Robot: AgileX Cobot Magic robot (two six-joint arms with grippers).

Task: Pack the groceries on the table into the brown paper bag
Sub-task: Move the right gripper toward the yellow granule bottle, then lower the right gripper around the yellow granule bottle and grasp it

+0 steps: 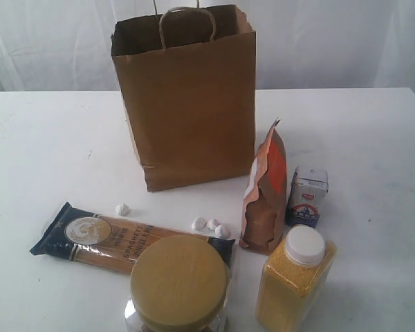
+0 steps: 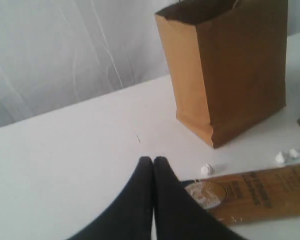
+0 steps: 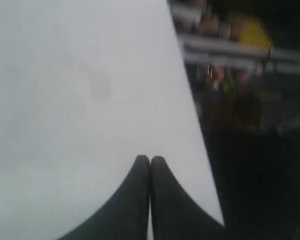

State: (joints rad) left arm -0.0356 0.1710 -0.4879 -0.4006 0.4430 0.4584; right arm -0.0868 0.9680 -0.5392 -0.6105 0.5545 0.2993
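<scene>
The brown paper bag (image 1: pixel 187 104) stands upright at the far centre of the worktop (image 1: pixel 41 152). Its mouth is open and its loop handles point up. What is inside cannot be seen.

The groceries sit outside the bag, on the near side of it:
- The navy spaghetti packet (image 1: pixel 111 242) lies flat at near left, its long axis running left to right.
- The clear jar with wide tan lid (image 1: pixel 178 280) stands at near centre. The lid hides part of the packet's right end.
- The orange-brown pouch (image 1: pixel 266 190) stands upright, just right of the bag's near right corner.
- The small white-blue carton (image 1: pixel 308 196) stands upright just beside the pouch, on its right.
- The yellow-grain bottle with white cap (image 1: pixel 294 280) stands upright at near right, in front of the pouch and the carton.
- Of the white pebble-like bits (image 1: pixel 212 225), three cluster between the packet and the pouch. One lies apart, just beyond the packet's left half.

The left hand (image 2: pixel 153 161) is closed, its two dark fingers pressed flat together with nothing between them. It is over bare worktop at the left of the scene. The packet's emblem end is close by and partly hidden behind the fingers. The hand is well above the surface.

The right hand (image 3: pixel 150 160) is also closed and empty. It is over bare worktop near an edge, and beyond that edge the background is dark and too blurred to read.
</scene>
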